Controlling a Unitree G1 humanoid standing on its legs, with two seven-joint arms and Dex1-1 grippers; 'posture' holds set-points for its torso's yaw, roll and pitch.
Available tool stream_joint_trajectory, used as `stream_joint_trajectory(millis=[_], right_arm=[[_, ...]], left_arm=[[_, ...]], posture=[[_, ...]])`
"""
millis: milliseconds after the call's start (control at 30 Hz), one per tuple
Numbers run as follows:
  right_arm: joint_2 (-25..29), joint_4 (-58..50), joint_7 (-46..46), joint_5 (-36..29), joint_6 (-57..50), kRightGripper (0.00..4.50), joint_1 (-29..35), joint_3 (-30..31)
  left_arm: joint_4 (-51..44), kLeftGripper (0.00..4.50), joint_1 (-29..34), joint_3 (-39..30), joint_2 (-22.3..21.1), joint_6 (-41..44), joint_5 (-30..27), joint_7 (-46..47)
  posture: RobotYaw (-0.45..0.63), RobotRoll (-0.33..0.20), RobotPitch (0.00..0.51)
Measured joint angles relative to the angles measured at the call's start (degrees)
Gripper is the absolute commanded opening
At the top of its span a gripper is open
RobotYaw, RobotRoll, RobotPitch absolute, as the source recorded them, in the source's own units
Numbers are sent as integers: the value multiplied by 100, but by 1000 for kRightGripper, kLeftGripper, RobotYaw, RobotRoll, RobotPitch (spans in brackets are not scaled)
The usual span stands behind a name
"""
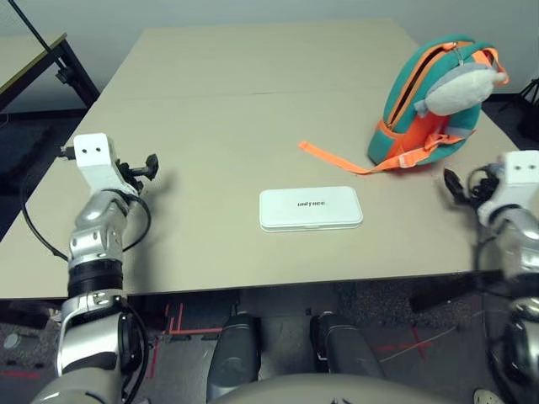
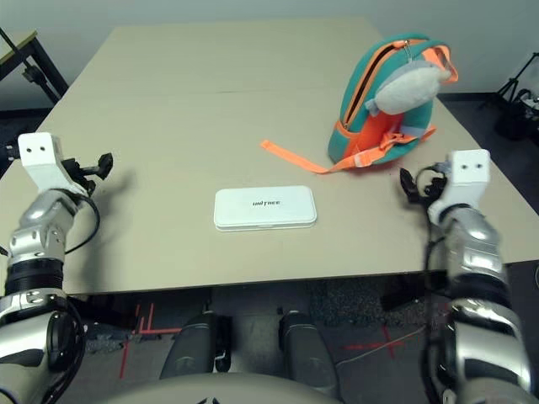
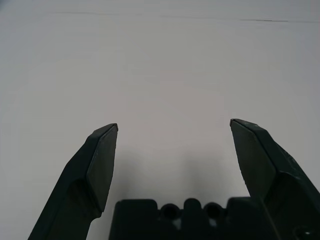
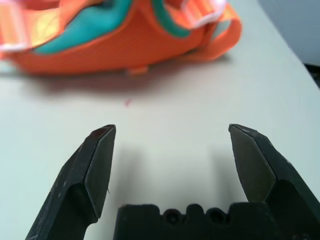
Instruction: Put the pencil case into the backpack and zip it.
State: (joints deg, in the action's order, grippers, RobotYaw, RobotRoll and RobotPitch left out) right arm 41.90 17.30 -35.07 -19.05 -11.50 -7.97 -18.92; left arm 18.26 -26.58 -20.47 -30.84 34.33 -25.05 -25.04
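The white pencil case (image 1: 310, 208) lies flat on the table's near middle, dark lettering facing up. The teal and orange backpack (image 1: 425, 109) stands at the far right, its orange-trimmed zipper open along the top, a grey-white plush charm (image 1: 459, 91) hanging on its front and an orange strap (image 1: 333, 158) trailing toward the case. My left gripper (image 3: 172, 127) hovers open over bare table at the left edge, far from the case. My right gripper (image 4: 171, 129) is open at the right edge, just in front of the backpack's orange base (image 4: 115, 42), with nothing between its fingers.
The beige table (image 1: 227, 101) stretches wide behind the case. Its near edge runs just below the case. A dark stand and another table corner (image 1: 34, 55) sit at the far left, beyond the table.
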Motion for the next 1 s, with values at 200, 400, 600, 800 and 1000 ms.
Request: stream_joint_trajectory(millis=[200, 400, 600, 800, 1000], right_arm=[[384, -1944, -744, -491, -1188, 4460, 359, 221], [288, -2362, -1025, -339, -1498, 2764, 185, 1079], [170, -2132, -1072, 124, -1249, 426, -474, 1631], [-9, -1478, -1199, 734, -776, 29, -1016, 2191], [-75, -972, -1276, 1234, -394, 29, -1399, 2526]], left_arm=[[-239, 4500, -438, 150, -63, 1788, -928, -760], [-337, 4500, -625, 203, -101, 2981, -1570, -1267], [-89, 4500, -924, 35, -84, 4099, -2334, -1743], [950, 4500, -1328, -49, -85, 4697, -2366, -1723], [1455, 4500, -1473, 144, -64, 5293, -2398, -1970]], posture=[[-145, 0, 91], [-129, 0, 92], [-119, 0, 86], [-120, 0, 84], [-120, 0, 82]])
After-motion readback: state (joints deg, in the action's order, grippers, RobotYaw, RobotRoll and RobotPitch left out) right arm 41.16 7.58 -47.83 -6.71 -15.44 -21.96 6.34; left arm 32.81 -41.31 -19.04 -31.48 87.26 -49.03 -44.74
